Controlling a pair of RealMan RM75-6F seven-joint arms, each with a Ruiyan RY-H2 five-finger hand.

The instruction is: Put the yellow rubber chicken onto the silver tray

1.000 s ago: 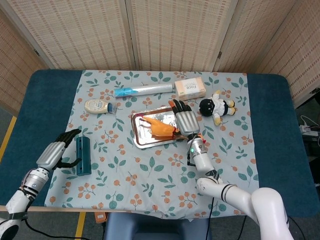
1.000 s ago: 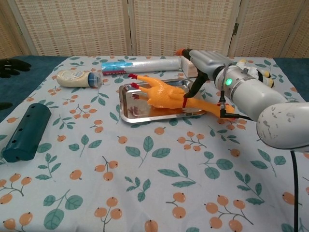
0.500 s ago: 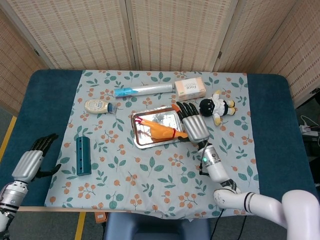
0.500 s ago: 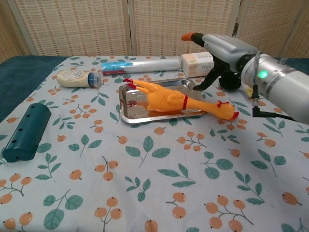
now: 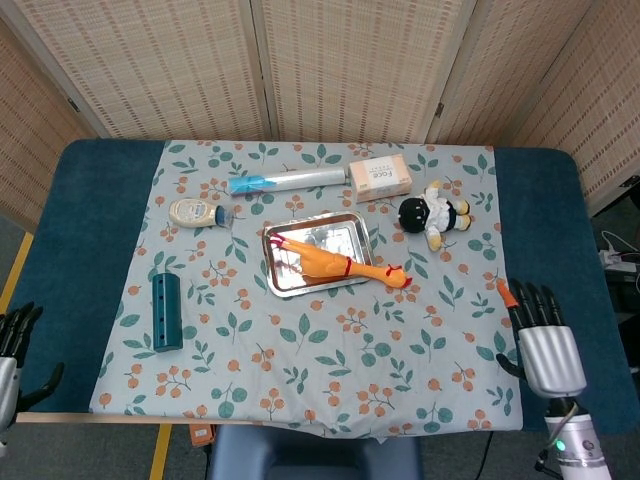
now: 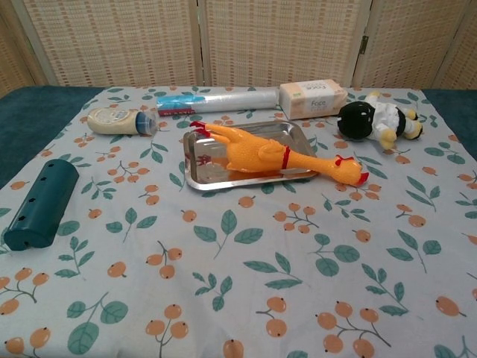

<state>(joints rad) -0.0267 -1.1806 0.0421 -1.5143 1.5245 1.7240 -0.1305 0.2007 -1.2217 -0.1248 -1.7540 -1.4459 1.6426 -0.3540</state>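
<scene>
The yellow rubber chicken [image 5: 328, 264] [image 6: 261, 156] lies across the silver tray [image 5: 334, 235] [image 6: 197, 170], its body on the tray and its head and neck sticking out past the right rim onto the cloth. My right hand [image 5: 543, 345] hangs at the lower right off the cloth, fingers spread, holding nothing. At the bottom left edge of the head view my left hand [image 5: 14, 350] shows with its fingers apart and nothing in it. Neither hand appears in the chest view.
On the leafy cloth are a dark teal cylinder [image 5: 165, 311] [image 6: 40, 203] at the left, a cream bottle [image 5: 197, 212] [image 6: 119, 120], a clear tube with blue end [image 5: 285, 181] [image 6: 216, 100], a tissue pack [image 5: 380, 178] [image 6: 313, 98] and a black-and-white plush doll [image 5: 432, 214] [image 6: 376, 120].
My right hand has let go of the chicken and drawn back from the tray to the lower right. The left hand has withdrawn to the bottom left edge. The chicken stays lying on the tray.
</scene>
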